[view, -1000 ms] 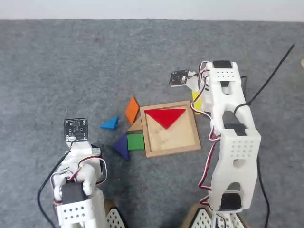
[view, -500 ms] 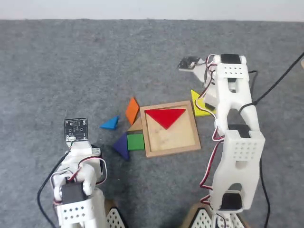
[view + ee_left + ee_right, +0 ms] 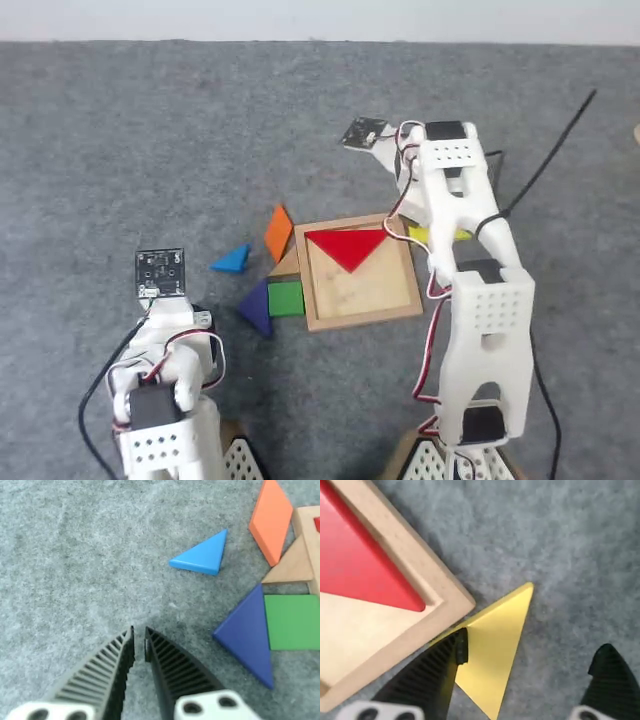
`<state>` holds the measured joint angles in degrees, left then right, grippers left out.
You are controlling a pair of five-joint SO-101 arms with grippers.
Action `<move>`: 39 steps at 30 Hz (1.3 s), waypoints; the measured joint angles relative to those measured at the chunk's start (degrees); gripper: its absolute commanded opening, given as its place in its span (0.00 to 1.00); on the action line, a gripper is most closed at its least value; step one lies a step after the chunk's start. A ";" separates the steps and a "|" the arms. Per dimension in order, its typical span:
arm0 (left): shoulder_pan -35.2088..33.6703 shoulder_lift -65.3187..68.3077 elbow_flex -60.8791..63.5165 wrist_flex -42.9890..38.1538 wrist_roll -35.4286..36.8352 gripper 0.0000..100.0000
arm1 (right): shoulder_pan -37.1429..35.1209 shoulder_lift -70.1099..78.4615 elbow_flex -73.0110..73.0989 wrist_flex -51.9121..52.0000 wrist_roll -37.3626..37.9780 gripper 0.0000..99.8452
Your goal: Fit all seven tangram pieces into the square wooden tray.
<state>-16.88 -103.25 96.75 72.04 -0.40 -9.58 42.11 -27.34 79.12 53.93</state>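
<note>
Yellow triangle (image 3: 495,645) lies flat on the counter (image 3: 570,540), just beside the wooden tray (image 3: 415,560), on its side toward the counter's right edge. My right claw (image 3: 535,655) is spread over it. I should centre, pinch opposite edges squarely, and lift clear of the tray's wall.

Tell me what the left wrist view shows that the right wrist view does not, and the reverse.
Left wrist view, not the right: the left gripper, shut and empty, a light blue triangle, orange piece, dark blue triangle, green square and wooden triangle. Right wrist view, not the left: the right gripper, open over the yellow triangle. Both: the tray's rim, the red triangle in it, the grey carpet.
</note>
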 measured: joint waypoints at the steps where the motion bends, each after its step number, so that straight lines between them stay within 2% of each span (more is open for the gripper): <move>1: 0.00 0.00 0.00 0.00 0.00 0.04 | 0.62 0.09 -0.09 0.00 0.00 0.38; 11: 0.00 0.00 0.00 0.00 0.00 0.04 | 8.44 0.09 -0.09 0.00 1.58 0.38; 19: 0.00 0.00 0.00 0.00 0.00 0.04 | 9.58 -0.09 -0.09 0.18 3.16 0.38; 27: 0.00 0.00 0.00 0.00 0.00 0.04 | 9.23 -4.92 0.70 12.75 14.51 0.38; 39: 0.00 0.00 0.00 0.00 0.00 0.04 | 9.32 -0.62 4.22 4.40 20.40 0.38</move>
<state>-16.88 -103.25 96.75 72.04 -0.40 -0.26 41.49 -23.12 83.52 74.33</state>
